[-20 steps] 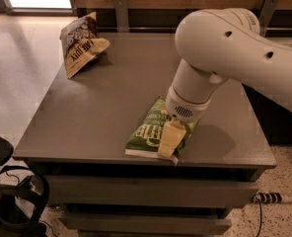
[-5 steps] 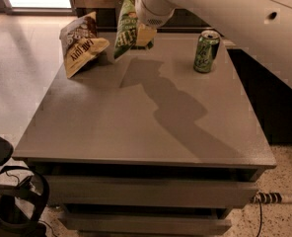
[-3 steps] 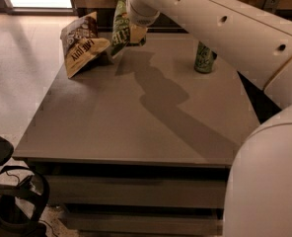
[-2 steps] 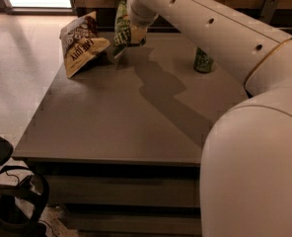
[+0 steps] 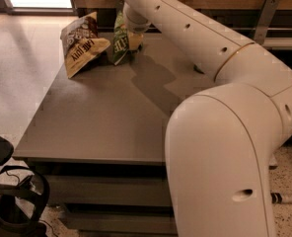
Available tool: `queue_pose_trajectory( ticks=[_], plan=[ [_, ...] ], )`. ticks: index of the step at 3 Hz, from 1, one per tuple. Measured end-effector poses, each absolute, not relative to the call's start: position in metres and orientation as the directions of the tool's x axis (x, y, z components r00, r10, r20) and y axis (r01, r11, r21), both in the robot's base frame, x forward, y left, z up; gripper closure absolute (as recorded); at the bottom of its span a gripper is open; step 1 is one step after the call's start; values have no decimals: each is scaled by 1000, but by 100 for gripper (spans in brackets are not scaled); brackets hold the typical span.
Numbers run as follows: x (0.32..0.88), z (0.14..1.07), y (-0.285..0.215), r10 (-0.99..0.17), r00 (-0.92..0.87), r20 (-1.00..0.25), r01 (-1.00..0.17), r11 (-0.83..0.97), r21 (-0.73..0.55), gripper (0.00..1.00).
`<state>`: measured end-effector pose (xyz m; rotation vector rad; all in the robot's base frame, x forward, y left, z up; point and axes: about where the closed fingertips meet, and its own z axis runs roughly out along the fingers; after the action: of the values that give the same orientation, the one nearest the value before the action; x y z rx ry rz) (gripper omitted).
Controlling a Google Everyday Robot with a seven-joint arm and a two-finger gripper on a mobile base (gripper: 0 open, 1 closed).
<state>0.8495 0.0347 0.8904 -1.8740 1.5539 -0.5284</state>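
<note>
My gripper (image 5: 131,42) is at the back left of the grey table (image 5: 96,117), shut on a green snack bag (image 5: 120,39). The bag stands upright with its lower edge at the table top. Right beside it on the left leans a brown and yellow chip bag (image 5: 82,43). The two bags are close, almost touching. My white arm (image 5: 220,132) reaches across from the right and fills much of the view, hiding the right part of the table.
A wooden wall and a dark shelf with a metal bracket (image 5: 263,13) run behind the table. A black chair base with cables (image 5: 8,196) sits on the floor at the lower left. Light tiled floor (image 5: 18,68) lies to the left.
The green bag has been lifted from the table's front centre and carried to the back left, then lowered beside the chip bag. The green can at the right is now hidden behind my arm.
</note>
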Motion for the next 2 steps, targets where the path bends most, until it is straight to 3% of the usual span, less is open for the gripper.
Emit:
queue_pose_trajectory(
  ticks=[1, 2],
  plan=[
    [852, 885, 35, -972, 220, -84, -722, -105, -684, 88],
    [852, 881, 37, -972, 221, -83, -725, -106, -681, 64]
  ],
)
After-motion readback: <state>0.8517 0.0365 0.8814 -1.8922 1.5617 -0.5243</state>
